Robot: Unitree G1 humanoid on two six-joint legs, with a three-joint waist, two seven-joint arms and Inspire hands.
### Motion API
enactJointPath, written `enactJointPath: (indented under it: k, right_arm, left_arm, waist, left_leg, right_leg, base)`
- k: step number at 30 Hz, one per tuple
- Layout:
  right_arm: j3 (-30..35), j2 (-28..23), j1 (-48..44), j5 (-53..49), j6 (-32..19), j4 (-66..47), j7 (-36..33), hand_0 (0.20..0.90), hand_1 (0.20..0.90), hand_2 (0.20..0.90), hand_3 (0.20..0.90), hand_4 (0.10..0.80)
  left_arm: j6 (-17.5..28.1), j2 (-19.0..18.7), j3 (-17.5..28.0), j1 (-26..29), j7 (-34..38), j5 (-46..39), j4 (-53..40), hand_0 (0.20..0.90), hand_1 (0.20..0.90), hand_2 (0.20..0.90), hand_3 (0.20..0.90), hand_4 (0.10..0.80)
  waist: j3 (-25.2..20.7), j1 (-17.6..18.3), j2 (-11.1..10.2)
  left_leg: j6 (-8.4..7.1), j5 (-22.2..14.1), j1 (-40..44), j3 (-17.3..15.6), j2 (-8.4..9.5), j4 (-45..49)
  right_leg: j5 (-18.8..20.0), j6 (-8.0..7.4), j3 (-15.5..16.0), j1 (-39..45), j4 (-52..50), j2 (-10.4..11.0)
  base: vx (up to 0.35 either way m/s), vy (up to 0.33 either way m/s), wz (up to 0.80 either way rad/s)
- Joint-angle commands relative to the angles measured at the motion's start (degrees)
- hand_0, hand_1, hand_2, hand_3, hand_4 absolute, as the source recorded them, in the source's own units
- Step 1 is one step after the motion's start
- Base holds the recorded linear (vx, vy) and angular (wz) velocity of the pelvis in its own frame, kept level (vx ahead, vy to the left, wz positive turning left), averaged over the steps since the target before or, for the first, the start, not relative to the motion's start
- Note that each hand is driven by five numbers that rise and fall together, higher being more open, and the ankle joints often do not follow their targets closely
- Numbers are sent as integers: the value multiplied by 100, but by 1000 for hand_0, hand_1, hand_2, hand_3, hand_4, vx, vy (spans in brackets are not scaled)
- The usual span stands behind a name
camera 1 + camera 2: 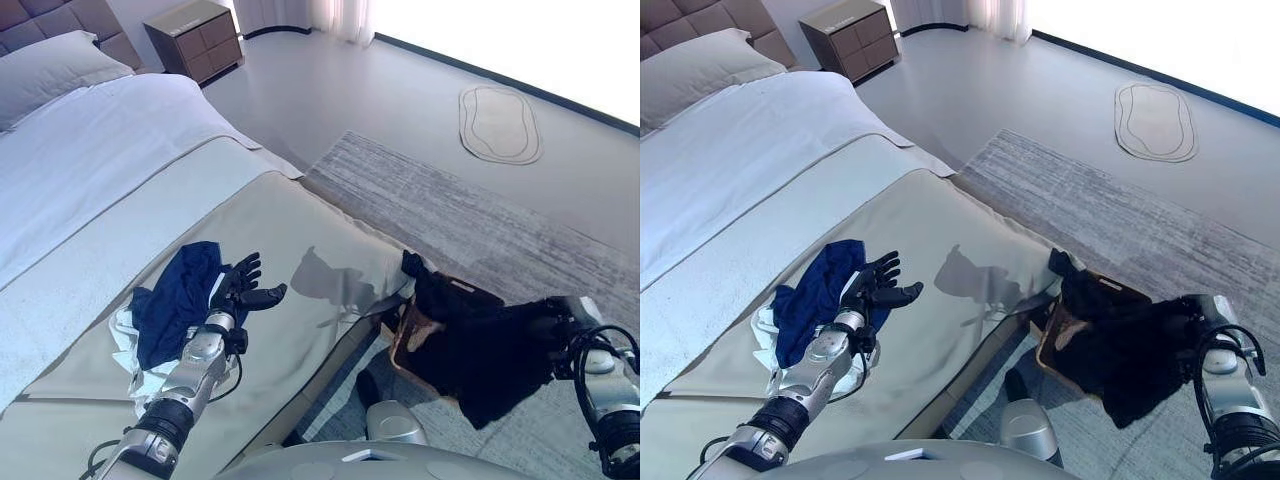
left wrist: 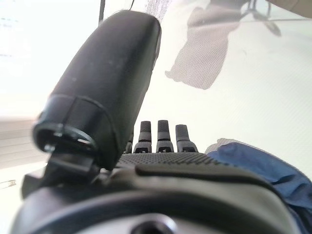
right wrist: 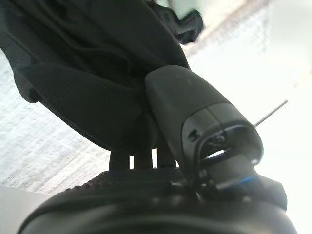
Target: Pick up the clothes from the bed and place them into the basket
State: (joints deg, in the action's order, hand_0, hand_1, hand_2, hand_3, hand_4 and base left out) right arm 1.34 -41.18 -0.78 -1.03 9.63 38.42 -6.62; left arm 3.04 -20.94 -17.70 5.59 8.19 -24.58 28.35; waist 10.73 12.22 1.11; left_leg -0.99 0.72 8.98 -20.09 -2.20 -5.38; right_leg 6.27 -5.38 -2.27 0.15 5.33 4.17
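Crowding the basket [image 1: 412,345] — black garment [image 1: 480,360]; nightstand [image 1: 195,38] well apart.

I see a navy blue garment [image 1: 178,298] over white cloth [image 1: 128,352], beige bedspread [image 1: 300,240], pale blue sheet [image 1: 90,150], grey pillow [image 1: 50,70], black garment [image 1: 480,350] draped on a brown basket [image 1: 412,335], grey streaked rug [image 1: 470,220], brown nightstand [image 1: 195,38]
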Motion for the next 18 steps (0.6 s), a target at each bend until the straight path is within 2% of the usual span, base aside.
enactJointPath:
  k: [1,8,18]
  right_arm:
    - [180,-307,-839,64,-380,445,-571,300,300,300,200,100]
    - [75,-245,-1070,-9,-435,907,-725,300,300,300,200,100]
    - [60,-135,-1144,-30,-539,883,-1115,300,300,300,200,100]
  left_arm:
    - [359,-143,20,519,72,223,-232,900,900,900,900,800]
    - [343,-170,-92,585,73,166,-296,900,900,900,900,800]
    - [382,-163,-134,550,37,165,-329,900,900,900,900,800]
  waist:
    - [-343,-191,-83]
    - [-278,-284,10]
    - [-210,-315,134]
  left_leg:
    - [-75,-500,-103,378,-146,379]
    - [-81,-523,-159,436,-124,431]
    - [-84,-502,-185,484,-82,391]
  right_leg:
    - [-365,39,382,87,-276,-212]
    - [-378,48,430,78,-278,-171]
    - [-383,45,469,55,-269,-144]
  base:
    - [-41,-7,1]
    - [-21,0,3]
    - [-18,0,4]
